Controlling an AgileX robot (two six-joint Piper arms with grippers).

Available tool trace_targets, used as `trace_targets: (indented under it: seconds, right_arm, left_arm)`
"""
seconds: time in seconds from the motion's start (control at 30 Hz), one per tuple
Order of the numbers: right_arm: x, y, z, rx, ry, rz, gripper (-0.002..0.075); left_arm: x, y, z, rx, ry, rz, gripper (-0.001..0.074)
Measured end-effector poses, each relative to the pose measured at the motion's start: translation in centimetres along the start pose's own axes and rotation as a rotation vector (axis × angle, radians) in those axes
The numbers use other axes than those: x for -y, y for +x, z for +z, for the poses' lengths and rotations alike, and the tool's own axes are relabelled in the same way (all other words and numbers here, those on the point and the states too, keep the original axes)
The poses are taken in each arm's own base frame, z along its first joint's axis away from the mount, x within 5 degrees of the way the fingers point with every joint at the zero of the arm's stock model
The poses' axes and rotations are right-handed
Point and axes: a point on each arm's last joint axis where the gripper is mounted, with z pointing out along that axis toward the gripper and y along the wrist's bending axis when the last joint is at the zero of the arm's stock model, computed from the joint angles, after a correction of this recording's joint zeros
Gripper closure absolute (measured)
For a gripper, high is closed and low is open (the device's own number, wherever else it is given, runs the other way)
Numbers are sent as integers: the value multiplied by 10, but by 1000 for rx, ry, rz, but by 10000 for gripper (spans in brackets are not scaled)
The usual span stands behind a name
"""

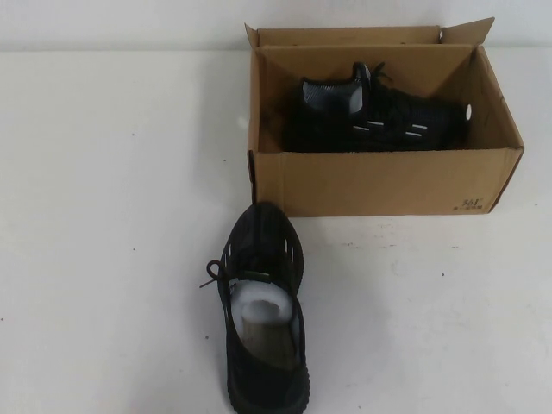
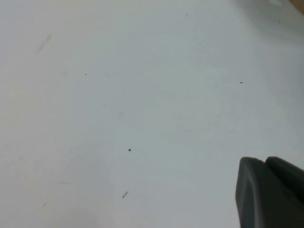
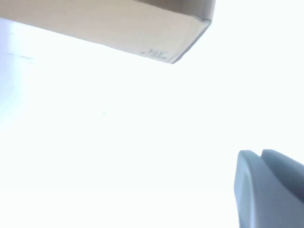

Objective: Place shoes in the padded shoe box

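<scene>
One black knit sneaker (image 1: 375, 116) lies on its side inside the brown cardboard shoe box (image 1: 379, 183) at the back of the table. The other sneaker (image 1: 263, 302), with white paper stuffing, stands on the table in front of the box, its toe almost at the box's front left corner. Neither arm shows in the high view. My left gripper (image 2: 264, 161) is shut and empty over bare white table. My right gripper (image 3: 260, 154) is shut and empty, with the box's printed corner (image 3: 156, 53) some way ahead of it.
The white table (image 1: 112, 216) stretches to the left and right of the loose sneaker. The box's short flaps (image 1: 466, 33) stand up at its far corners.
</scene>
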Motion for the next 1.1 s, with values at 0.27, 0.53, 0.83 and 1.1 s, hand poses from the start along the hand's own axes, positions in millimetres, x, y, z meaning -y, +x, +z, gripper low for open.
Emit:
trace_targets:
  seconds: [0.27,0.53,0.83,1.1]
  right_arm:
    - [34,87,34,296,25,170,734]
    - [31,210,85,584,126,307,734]
    - [23,236,73,919,178,313,734]
    - [22,238,69,970,179,309,734]
  left_arm:
    - [0,0,0,0,-1,0,739]
    - [0,0,0,0,-1,0,739]
    - [0,0,0,0,-1,0,739]
    - [0,0,0,0,-1,0,739]
